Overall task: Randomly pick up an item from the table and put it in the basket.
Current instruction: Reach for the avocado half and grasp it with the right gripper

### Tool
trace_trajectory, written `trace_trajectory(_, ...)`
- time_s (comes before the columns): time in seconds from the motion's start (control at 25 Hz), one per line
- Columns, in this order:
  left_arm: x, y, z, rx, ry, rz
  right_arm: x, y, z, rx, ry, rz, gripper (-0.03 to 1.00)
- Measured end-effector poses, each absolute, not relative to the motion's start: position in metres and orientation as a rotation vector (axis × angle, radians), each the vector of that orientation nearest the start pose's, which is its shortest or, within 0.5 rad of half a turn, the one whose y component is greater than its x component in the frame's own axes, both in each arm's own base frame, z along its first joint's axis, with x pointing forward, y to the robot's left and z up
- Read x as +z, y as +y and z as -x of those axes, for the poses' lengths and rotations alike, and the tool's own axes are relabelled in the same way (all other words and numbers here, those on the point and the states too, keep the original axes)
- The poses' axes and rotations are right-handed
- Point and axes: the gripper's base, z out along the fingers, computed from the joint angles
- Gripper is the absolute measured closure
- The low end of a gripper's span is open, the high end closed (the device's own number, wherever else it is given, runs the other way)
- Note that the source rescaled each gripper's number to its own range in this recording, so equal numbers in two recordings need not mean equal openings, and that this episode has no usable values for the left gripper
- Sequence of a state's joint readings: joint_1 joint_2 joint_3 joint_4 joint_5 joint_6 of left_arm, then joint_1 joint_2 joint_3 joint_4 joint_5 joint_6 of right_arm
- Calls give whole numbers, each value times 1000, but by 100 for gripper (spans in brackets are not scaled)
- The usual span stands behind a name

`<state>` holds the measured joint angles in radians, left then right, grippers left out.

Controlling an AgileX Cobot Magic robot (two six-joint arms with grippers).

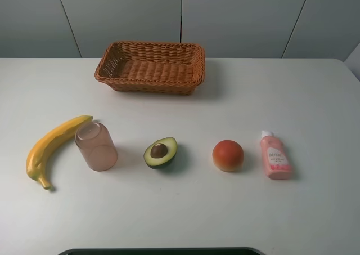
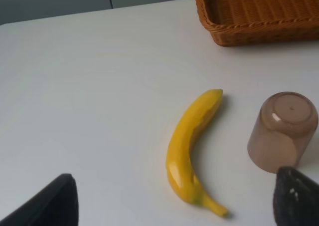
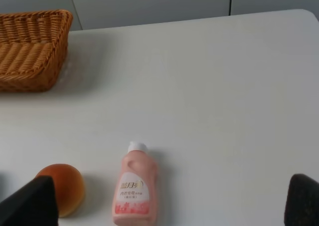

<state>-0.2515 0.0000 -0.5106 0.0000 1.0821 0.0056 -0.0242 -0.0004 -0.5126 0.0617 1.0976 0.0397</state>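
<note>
The halved avocado point(image 1: 160, 152) lies cut face up, its brown pit showing, on the white table point(image 1: 185, 215) at front centre. The wicker basket point(image 1: 147, 86) stands at the back centre and holds nothing. Neither gripper shows in the exterior view. In the left wrist view my left gripper point(image 2: 174, 202) is open and empty, with the banana point(image 2: 188, 146) lying between its spread fingertips point(image 2: 57, 202). In the right wrist view my right gripper point(image 3: 167, 201) is open and empty above the pink bottle point(image 3: 134, 186). The avocado is out of both wrist views.
A yellow banana point(image 1: 52, 147) and an upturned translucent pink cup point(image 1: 96, 146) lie left of the avocado. A round orange-red fruit point(image 1: 228, 155) and a pink bottle point(image 1: 275, 155) lie to its right. The basket's corner shows in both wrist views point(image 2: 259, 32) point(image 3: 31, 61).
</note>
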Motion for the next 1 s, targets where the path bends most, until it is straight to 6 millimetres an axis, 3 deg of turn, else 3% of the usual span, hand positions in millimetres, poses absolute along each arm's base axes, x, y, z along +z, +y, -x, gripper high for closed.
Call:
trace_trajectory(0.44, 278, 2, 7, -152, 2042, -264, 283, 8, 10, 88, 2042, 0, -1)
trace_trajectory(0.68, 278, 2, 7, -152, 2042, -264, 320, 8, 4, 43, 2047, 89, -1)
trace_trajectory(1.0, 278, 2, 7, -152, 2042, -264, 378, 17, -51, 97, 2133, 274, -1)
